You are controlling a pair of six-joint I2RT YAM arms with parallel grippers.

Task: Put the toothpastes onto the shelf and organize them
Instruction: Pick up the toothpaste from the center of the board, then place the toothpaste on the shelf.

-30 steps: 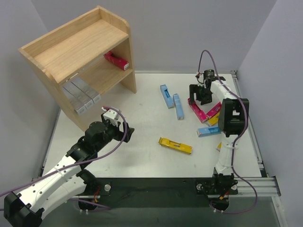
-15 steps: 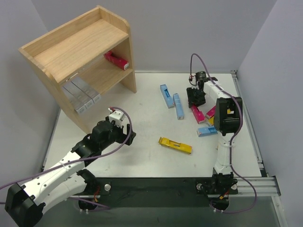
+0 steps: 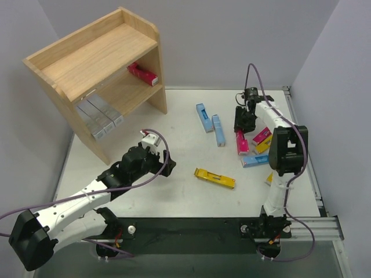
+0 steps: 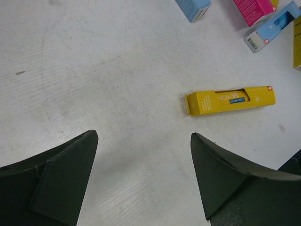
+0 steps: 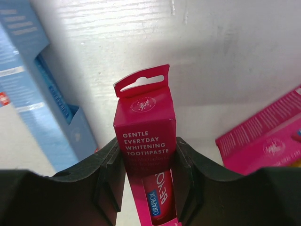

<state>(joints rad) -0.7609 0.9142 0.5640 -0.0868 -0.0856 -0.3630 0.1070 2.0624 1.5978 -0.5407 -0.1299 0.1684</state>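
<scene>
My right gripper (image 3: pixel 242 120) (image 5: pixel 149 147) is shut on one end of a magenta toothpaste carton (image 3: pixel 242 142) (image 5: pixel 145 123) at the right of the table. A second magenta carton (image 3: pixel 262 136), a light blue one (image 3: pixel 255 160) and a yellow one (image 3: pixel 262 148) lie beside it. Two light blue cartons (image 3: pixel 203 117) (image 3: pixel 218 130) lie mid-table. A lone yellow carton (image 3: pixel 214 178) (image 4: pixel 230 99) lies just beyond my left gripper (image 3: pixel 164 164) (image 4: pixel 144 136), which is open and holds nothing. The wooden shelf (image 3: pixel 98 55) holds silver cartons (image 3: pixel 99 119) and a magenta one (image 3: pixel 142 73) on its lower tier.
Grey walls close in the table at the back and on both sides. Another yellow carton (image 3: pixel 268 179) peeks out behind the right arm's upright link near the table's right edge. The shelf's top tier is bare wood.
The right gripper has shut on the magenta carton. The left arm has reached forward and right, closer to the lone yellow carton, jaws still open.
</scene>
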